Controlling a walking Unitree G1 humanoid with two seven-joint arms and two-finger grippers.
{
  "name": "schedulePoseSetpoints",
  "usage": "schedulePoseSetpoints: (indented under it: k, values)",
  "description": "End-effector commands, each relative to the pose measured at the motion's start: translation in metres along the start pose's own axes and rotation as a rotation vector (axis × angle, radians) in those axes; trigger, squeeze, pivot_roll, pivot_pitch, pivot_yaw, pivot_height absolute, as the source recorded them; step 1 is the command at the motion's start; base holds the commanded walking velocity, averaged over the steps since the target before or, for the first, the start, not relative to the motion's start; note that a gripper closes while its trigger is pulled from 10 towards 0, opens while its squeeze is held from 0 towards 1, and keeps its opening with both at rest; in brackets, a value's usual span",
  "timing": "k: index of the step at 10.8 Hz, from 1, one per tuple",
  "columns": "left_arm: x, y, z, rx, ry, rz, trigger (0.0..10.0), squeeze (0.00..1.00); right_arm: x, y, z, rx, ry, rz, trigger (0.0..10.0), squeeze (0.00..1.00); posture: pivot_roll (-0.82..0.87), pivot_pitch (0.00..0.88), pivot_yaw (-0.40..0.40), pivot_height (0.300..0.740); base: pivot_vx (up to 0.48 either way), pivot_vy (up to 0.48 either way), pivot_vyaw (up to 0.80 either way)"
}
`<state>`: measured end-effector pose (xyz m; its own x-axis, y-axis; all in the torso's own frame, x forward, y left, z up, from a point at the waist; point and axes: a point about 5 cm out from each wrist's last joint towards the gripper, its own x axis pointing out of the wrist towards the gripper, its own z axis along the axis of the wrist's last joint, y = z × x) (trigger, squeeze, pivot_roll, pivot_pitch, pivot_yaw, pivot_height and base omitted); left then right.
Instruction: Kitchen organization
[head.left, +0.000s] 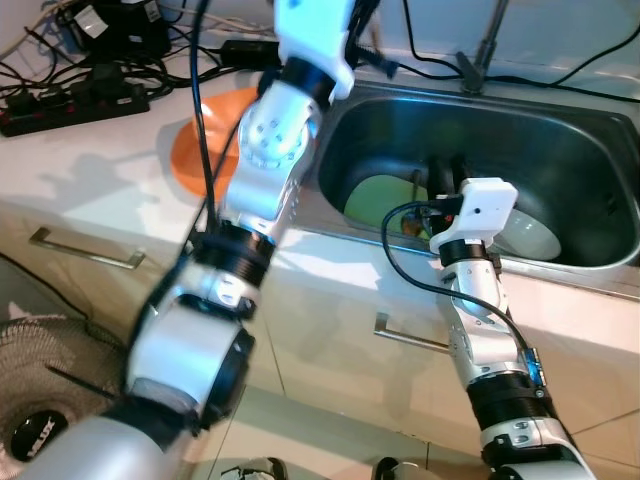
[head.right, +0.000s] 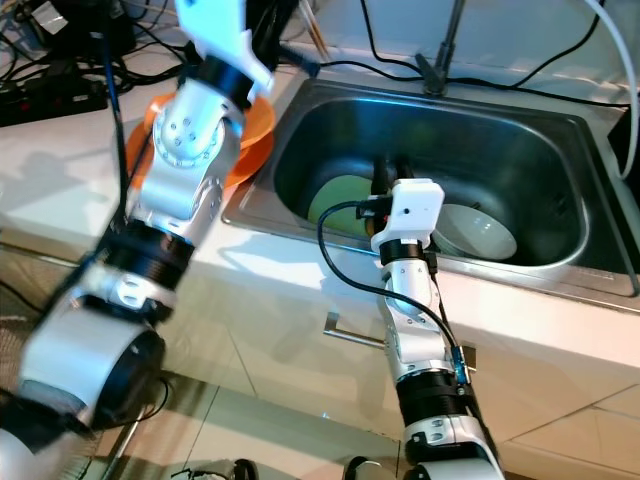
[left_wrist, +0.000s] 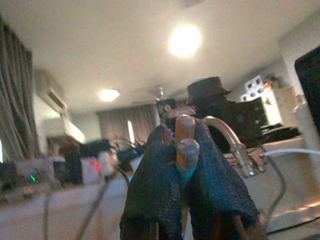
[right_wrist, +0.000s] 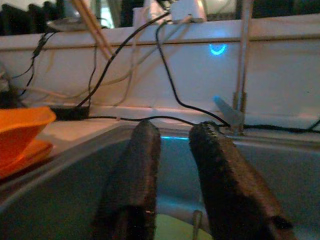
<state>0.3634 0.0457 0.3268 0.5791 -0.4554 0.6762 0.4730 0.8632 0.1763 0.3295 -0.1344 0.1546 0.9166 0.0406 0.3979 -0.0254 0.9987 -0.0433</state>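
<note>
Clearly the left gripper (left_wrist: 182, 165) is raised high over the table (head.left: 110, 150), its two black fingers pressed tight on a pair of wooden chopsticks (left_wrist: 184, 145) whose blunt ends stick out just past the fingertips. Below and behind that arm sit an orange plate (head.right: 255, 125) with an orange bowl (right_wrist: 22, 127) on it, just beside the rim of the steel sink (head.right: 560, 180). The right gripper (right_wrist: 172, 180) is held about level above the basin with its fingers a narrow gap apart and nothing between them; directly beneath and ahead of it lies a pale green plate (head.left: 385, 200), and close to its outer side a white bowl (head.right: 480, 232). A thin upright utensil tip (right_wrist: 197, 222) shows just under the right fingers, too small to identify. The step in hand looks like carrying the chopsticks away to a holder while the right arm readies for the dishes in the sink. Doing it well would mean keeping the squeeze steady so the sticks do not slide or splay, and lifting clear of the faucet (head.left: 487, 40) and the black cables (head.left: 80, 70) behind. No brand or writing is legible on the dishes; a label on the fan (head.left: 30, 440) near the floor reads something like MILUX.
</note>
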Motion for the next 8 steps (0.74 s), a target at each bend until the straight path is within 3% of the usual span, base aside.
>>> schedulePoseSetpoints:
  k: [1, 3, 5, 7, 8]
  values:
    - [-0.006, 0.004, -0.002, -0.077, 0.011, 0.001, 10.0, 0.0, -0.007, -0.012, -0.016, -0.066, 0.084, -0.007, 10.0, 1.0, 0.05, 0.081, 0.051, 0.74, 0.0, 0.0, 0.0]
    - [-0.015, 0.005, -0.012, -0.174, 0.068, -0.002, 10.0, 0.0, -0.001, -0.015, -0.01, -0.165, 0.065, 0.033, 10.0, 1.0, 0.05, 0.094, 0.044, 0.74, 0.0, 0.0, 0.0]
    - [-0.03, 0.004, -0.021, -0.231, 0.11, 0.0, 10.0, 0.0, 0.012, -0.015, 0.007, -0.183, 0.012, 0.044, 10.0, 1.0, 0.04, 0.099, 0.039, 0.74, 0.0, 0.0, 0.0]
    - [-0.033, 0.003, -0.023, -0.273, 0.122, -0.007, 10.0, 0.0, 0.022, -0.01, 0.021, -0.203, -0.037, 0.068, 10.0, 1.0, 0.04, 0.103, 0.037, 0.74, 0.0, 0.0, 0.0]
    - [-0.035, 0.002, -0.024, -0.305, 0.13, -0.008, 10.0, 0.0, 0.025, -0.003, 0.025, -0.272, -0.049, 0.128, 10.0, 0.0, 0.04, 0.104, 0.038, 0.74, 0.0, 0.0, 0.0]
